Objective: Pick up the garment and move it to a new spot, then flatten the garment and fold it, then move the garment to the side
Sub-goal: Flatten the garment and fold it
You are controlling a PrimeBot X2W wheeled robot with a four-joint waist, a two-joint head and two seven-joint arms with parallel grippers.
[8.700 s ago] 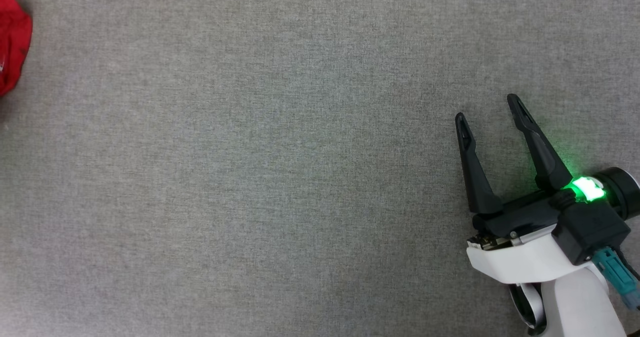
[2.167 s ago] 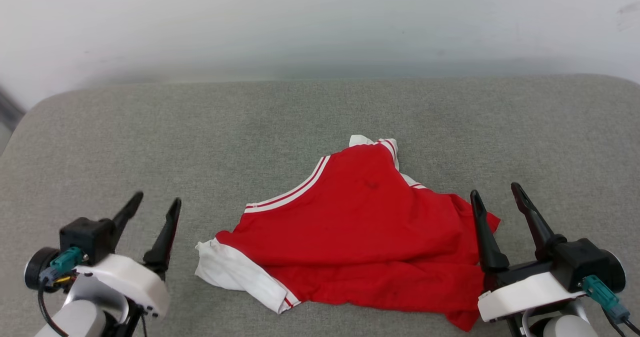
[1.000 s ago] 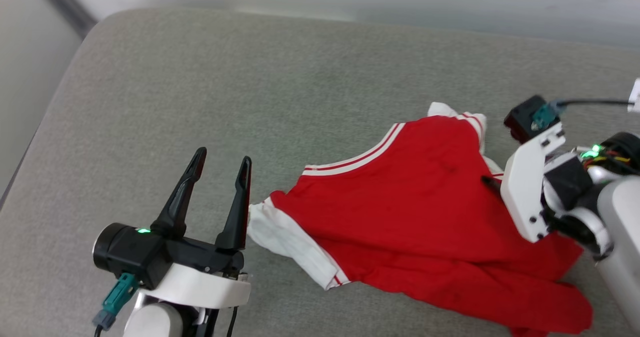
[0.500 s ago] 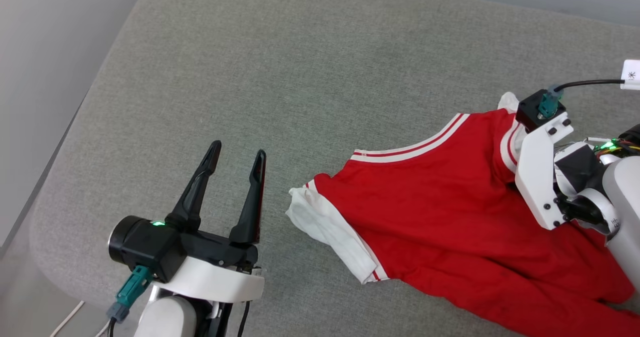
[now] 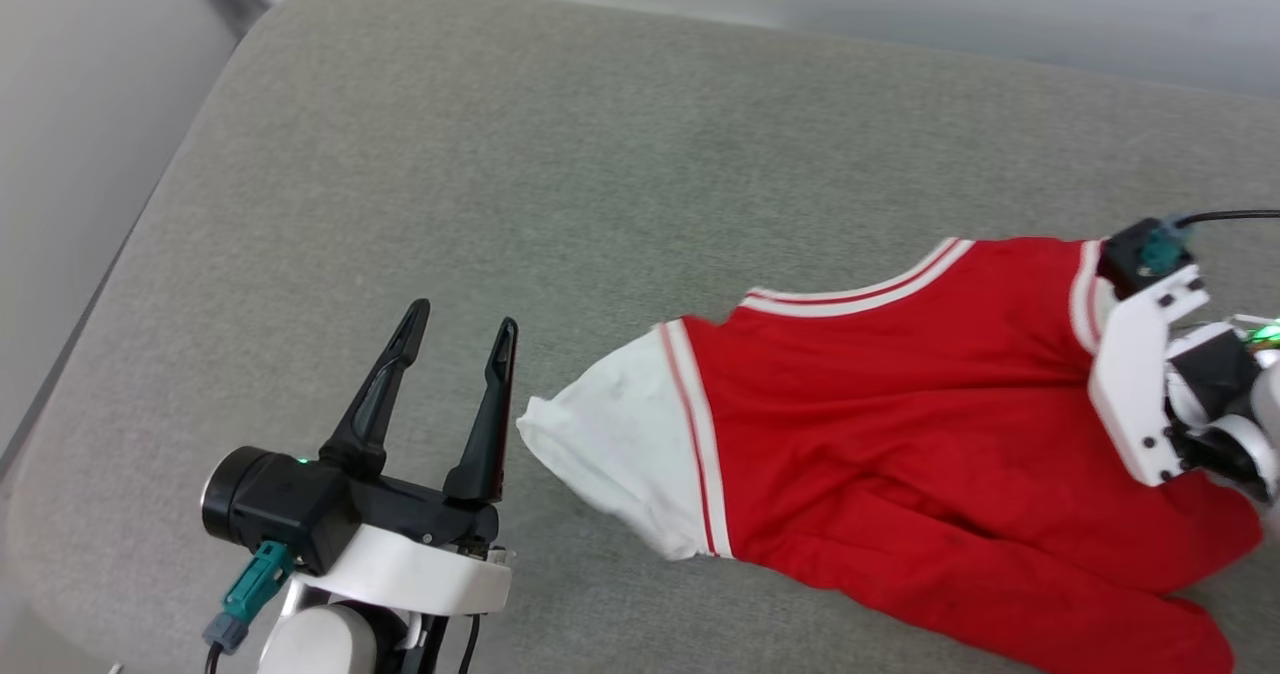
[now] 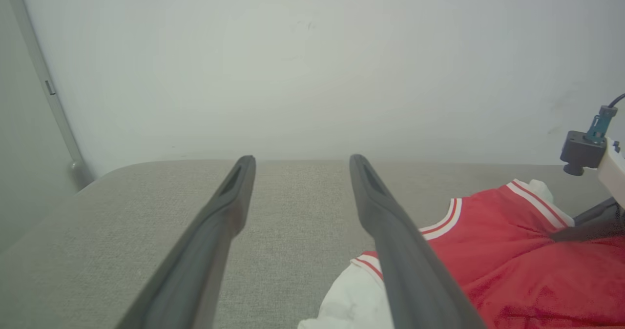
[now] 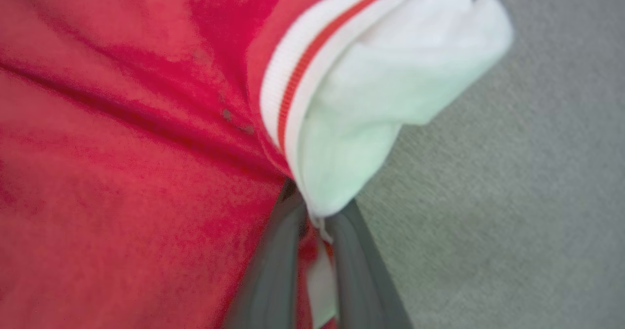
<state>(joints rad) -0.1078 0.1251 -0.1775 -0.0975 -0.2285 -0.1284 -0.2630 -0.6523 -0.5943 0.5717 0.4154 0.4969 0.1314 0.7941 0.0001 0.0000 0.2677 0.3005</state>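
The garment (image 5: 900, 434), a red shirt with white sleeves and red-white stripe trim, lies rumpled on the grey padded table (image 5: 600, 154). Its left sleeve (image 5: 620, 454) is spread flat. In the right wrist view my right gripper (image 7: 315, 216) is shut on the garment (image 7: 122, 148), pinching cloth where the other white sleeve (image 7: 381, 85) meets the red body. In the head view its white wrist (image 5: 1140, 394) covers the fingers. My left gripper (image 5: 463, 316) stands open just left of the spread sleeve, apart from it, fingers (image 6: 390, 231) holding nothing.
The table's rounded left edge (image 5: 110, 254) drops off beside my left arm. A pale wall (image 6: 312, 65) stands behind the far edge. A dark cable (image 5: 1230, 216) runs off my right wrist camera.
My right gripper has shut on the garment by its right sleeve and drawn it rightwards. The left sleeve has spread out flat. The head camera has shifted; the left gripper stays open.
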